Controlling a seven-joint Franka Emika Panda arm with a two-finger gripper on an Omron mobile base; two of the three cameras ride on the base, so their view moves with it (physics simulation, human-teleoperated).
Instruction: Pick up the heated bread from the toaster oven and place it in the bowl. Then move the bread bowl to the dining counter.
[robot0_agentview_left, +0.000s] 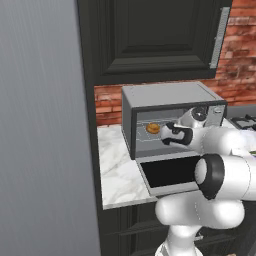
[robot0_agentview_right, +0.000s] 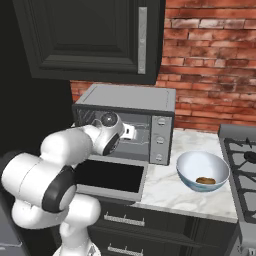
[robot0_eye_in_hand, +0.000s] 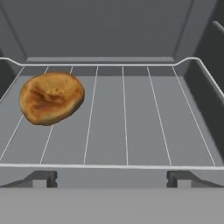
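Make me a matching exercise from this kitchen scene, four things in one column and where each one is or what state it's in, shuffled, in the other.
Things:
1. bread
2. toaster oven door
3. bowl
4. gripper

Places or states:
A. dropped open, lying flat in front of the toaster oven
B. on the marble counter, right of the oven
C. on the wire rack, left side of the cavity
D. open, at the oven's mouth

Pairs: 1-C, 2-A, 3-B, 4-D

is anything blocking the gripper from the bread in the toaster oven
Nothing visible does. The toaster oven door is down, and the bread lies bare on the wire rack, left of the gripper's line.
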